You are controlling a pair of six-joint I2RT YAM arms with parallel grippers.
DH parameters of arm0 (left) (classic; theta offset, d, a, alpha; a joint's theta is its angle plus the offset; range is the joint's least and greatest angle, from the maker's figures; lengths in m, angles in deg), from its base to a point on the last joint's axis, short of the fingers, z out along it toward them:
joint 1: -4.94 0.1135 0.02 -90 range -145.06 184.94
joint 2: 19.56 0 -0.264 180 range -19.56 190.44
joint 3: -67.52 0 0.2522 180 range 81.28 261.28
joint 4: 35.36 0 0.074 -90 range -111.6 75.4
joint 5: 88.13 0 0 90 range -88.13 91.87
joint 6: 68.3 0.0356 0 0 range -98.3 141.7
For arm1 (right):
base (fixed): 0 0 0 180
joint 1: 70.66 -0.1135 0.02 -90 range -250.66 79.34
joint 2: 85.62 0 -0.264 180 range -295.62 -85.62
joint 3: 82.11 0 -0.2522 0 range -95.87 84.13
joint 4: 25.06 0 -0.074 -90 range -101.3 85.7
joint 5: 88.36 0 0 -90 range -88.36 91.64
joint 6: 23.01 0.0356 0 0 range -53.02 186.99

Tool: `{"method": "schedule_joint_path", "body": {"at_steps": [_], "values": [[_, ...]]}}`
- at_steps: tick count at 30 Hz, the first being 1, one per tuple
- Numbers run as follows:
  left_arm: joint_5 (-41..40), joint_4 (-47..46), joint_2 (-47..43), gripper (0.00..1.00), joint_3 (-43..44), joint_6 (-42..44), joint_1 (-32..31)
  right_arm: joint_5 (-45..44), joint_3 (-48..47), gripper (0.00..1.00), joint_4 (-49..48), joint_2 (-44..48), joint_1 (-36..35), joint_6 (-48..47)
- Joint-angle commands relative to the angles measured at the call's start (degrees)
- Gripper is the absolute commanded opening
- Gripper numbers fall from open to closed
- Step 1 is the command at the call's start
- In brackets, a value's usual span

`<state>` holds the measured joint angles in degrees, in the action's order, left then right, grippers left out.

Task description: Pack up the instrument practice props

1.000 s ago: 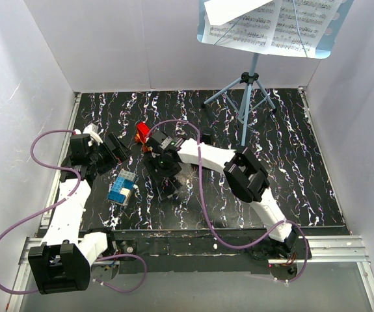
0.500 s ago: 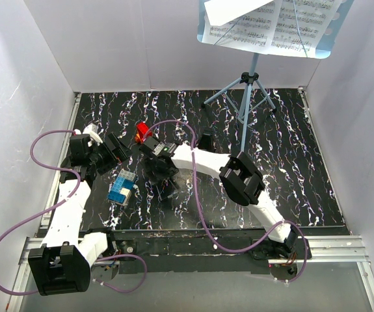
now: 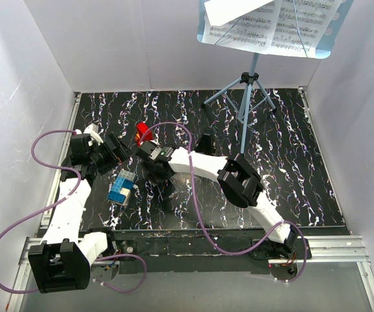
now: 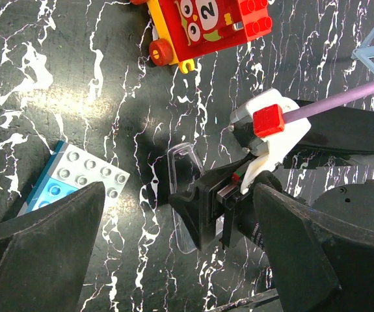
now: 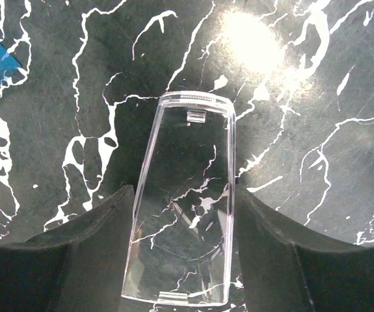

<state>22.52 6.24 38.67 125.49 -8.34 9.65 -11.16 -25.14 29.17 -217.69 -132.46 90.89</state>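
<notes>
Swung leftward since a second ago, the right gripper (image 5: 185, 195) straddles a clear plastic cover (image 5: 183, 214) on the worktop (image 5: 304, 97), jaws at its edges; whether they pinch it is unclear. Only the wrist views show that cover. Jaws of the left gripper (image 3: 115, 149) gape wide. Overhead, the music stand (image 3: 247, 97) with sheet music (image 3: 271, 26) stands far right, well apart.

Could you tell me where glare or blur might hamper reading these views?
Right wrist: a bright glare patch on the table beyond the clear piece; the near fingers are dark and soft. Left wrist: its fingers blur too. Top view: evenly lit, sharp.
</notes>
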Motion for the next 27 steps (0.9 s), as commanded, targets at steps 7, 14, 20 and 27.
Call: {"method": "schedule_joint_path", "body": {"at_steps": [7, 14, 20, 27], "values": [[0.98, 0.11, 1.35, 0.98, 2.55, 2.61, 0.21, 1.96, 6.88, 0.05, 0.76, -0.92, 0.71, -7.89], [4.57, -0.24, 4.07, 0.98, 4.39, 8.41, 0.12, 9.9, 4.86, 0.01, -2.23, 10.94, 5.45, -20.01], [26.26, -4.98, 3.82, 0.98, 6.94, 23.17, -0.05, 20.15, 2.75, 0.01, -4.16, 21.22, 13.35, -26.98], [34.9, -0.95, 6.97, 0.98, 16.69, 37.58, -6.35, 44.32, 5.48, 0.01, -19.97, 32.04, 26.02, -21.71]]}}
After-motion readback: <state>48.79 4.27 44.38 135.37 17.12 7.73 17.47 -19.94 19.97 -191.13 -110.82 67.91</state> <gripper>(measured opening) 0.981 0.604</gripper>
